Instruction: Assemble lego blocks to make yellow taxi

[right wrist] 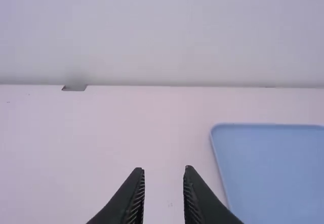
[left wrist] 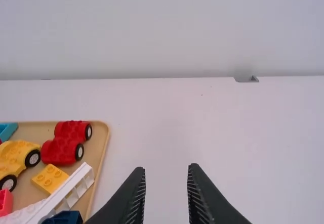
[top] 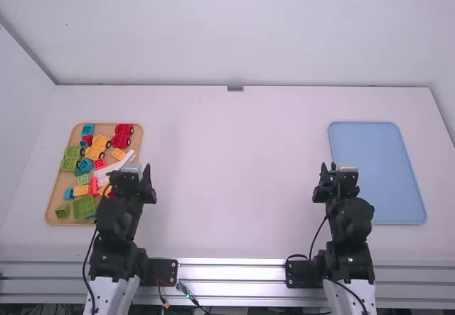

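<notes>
High view shows a tan tray [top: 62, 176] at the left of the white tabletop [top: 227, 180], crowded with the blocks for the taxi: a yellow wheeled base [top: 98, 146], a red wheeled base [top: 122, 134] next to it near the far edge, a green wheeled base [top: 70, 160] on the outer side, and a green block [top: 84, 207] toward the near end. Well apart, at the right, lies a flat blue tray [top: 377, 166]. The left gripper [top: 142, 169] is by the tan tray's inner side, and the left wrist view shows its fingers parted and holding nothing; there, a yellow brick [left wrist: 49, 178] sits between the red wheeled base and a long white piece [left wrist: 61, 193]. The right gripper [top: 328, 169] is near the blue tray, its fingers likewise released, with a gap between them.
</notes>
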`<action>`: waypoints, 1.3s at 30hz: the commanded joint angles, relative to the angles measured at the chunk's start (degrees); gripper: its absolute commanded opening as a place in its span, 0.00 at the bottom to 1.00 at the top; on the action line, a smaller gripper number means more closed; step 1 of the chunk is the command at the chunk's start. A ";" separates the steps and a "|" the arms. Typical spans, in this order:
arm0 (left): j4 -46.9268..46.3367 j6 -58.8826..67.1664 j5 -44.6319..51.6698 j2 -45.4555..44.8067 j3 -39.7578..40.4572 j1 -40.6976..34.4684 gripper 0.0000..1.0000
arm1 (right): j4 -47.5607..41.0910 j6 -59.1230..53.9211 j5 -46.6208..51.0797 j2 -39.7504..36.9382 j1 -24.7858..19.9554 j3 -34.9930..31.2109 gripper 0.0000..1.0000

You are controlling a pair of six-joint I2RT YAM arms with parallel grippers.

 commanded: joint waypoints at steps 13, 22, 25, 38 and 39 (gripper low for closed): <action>1.54 -9.87 -9.96 16.96 11.74 -0.68 0.51 | 1.64 -3.82 -1.98 19.24 0.63 16.09 0.49; -3.27 -16.48 -12.99 27.97 20.43 1.88 0.68 | 4.07 -4.82 -3.13 32.35 0.80 24.71 0.66; -7.61 -17.79 -11.15 32.31 24.95 5.16 0.73 | 5.52 -4.04 -3.42 37.03 0.88 27.37 0.71; -28.72 -14.58 -6.70 54.93 48.89 21.13 0.93 | 8.96 -5.71 -4.69 53.14 1.09 37.57 0.91; -29.31 -14.02 -6.31 55.60 49.66 21.56 0.93 | 9.08 -5.71 -4.69 53.37 1.09 37.72 0.91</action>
